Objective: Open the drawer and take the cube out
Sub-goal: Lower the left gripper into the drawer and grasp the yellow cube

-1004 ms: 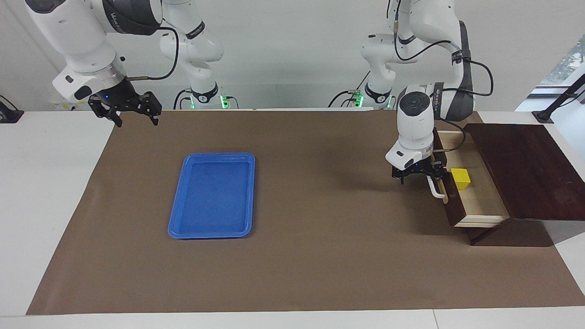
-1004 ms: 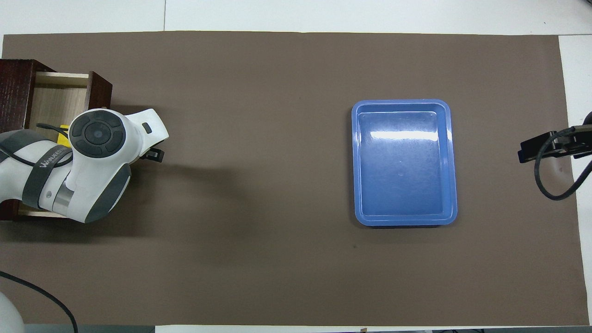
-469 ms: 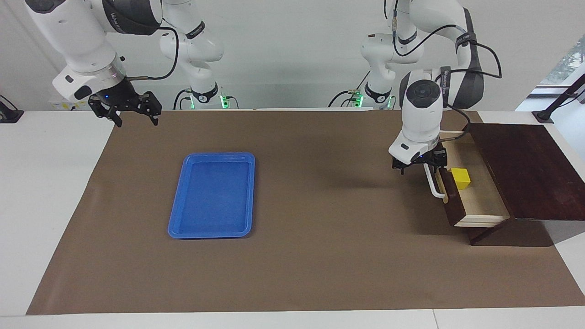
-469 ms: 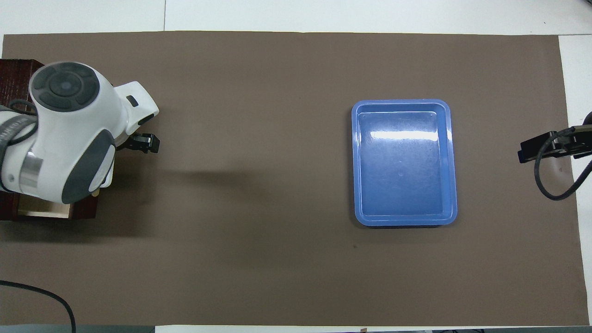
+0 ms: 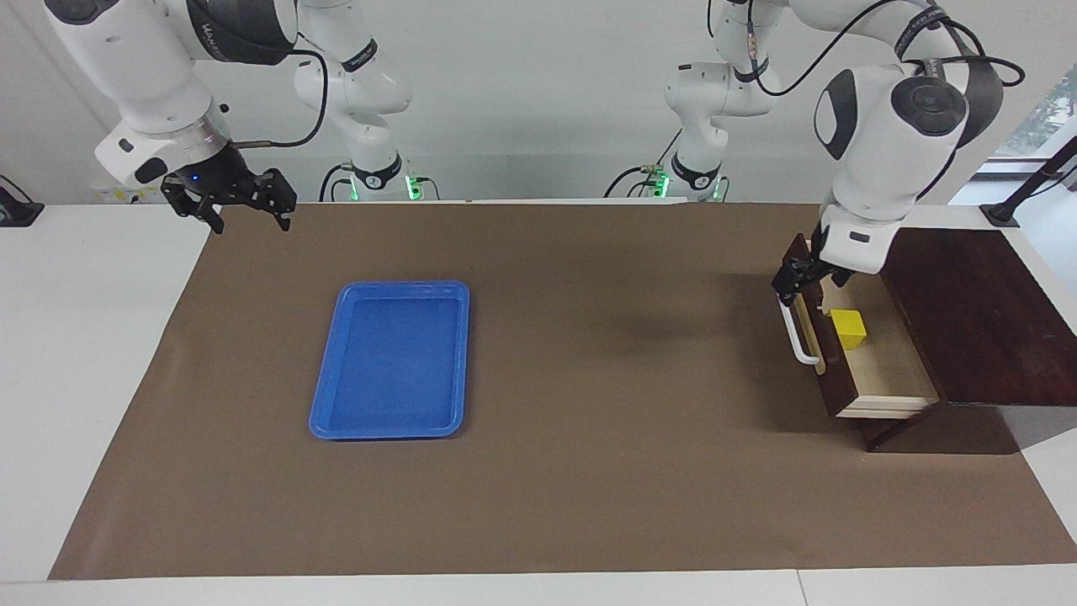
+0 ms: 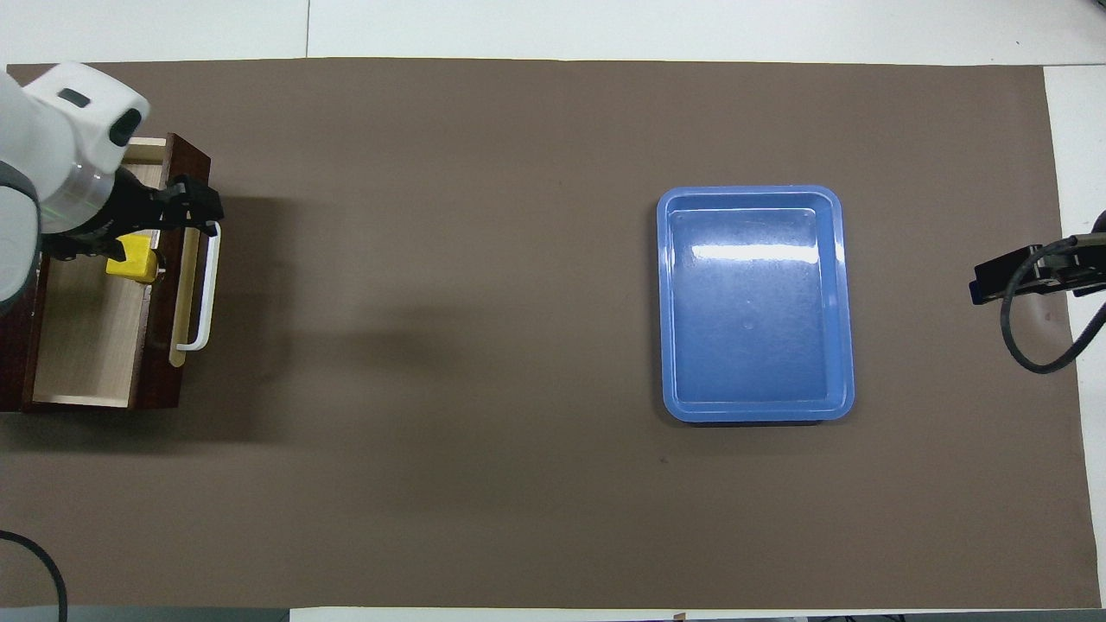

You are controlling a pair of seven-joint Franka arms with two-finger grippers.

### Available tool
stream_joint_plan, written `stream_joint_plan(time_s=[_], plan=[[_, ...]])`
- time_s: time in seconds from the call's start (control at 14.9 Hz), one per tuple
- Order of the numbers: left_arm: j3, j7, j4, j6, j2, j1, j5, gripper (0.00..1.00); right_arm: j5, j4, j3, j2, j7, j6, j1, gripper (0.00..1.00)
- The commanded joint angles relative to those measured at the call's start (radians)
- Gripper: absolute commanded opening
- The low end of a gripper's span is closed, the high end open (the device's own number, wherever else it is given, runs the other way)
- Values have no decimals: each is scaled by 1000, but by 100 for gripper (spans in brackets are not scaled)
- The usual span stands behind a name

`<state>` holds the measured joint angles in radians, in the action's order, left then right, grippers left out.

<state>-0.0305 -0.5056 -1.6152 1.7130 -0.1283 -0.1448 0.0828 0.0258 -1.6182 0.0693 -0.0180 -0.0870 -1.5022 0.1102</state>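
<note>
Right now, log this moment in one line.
drawer: open | cube: inside | left gripper: open, over drawer front | right gripper: open, waiting

Drawer (image 5: 875, 370) pulled out of box (image 5: 968, 311) at left arm's end of table; cube (image 5: 848, 328) in drawer; tray (image 5: 391, 360) on mat (image 5: 589, 488), toward right arm's end.

In the overhead view, the left gripper (image 6: 130, 226) covered part of the cube (image 6: 134, 262) and of the drawer (image 6: 95, 320), whose box was cut off by the frame edge. The right gripper (image 6: 1011, 278) showed there only partly, at the frame edge. In the facing view, the left gripper's fingers could be made out at the drawer front.
</note>
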Motion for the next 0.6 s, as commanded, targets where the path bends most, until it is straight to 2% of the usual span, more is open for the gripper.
stream_joint_plan(time_s=[0.0,0.27,0.4,0.54], plan=[[3,-207,5,-21,7,63,-34,100,19,-11,3,-13,7,5,6,100],[4,-429,-25,25,12,143,-35,100,19,-11,3,-13,7,5,6,100],[3,-607,-98,107,10,171,-34,100,19,-11,3,-13,10,5,6,100],[0,-692,-138,184,0,174,-34,100,19,-11,1,-13,10,5,6,100]])
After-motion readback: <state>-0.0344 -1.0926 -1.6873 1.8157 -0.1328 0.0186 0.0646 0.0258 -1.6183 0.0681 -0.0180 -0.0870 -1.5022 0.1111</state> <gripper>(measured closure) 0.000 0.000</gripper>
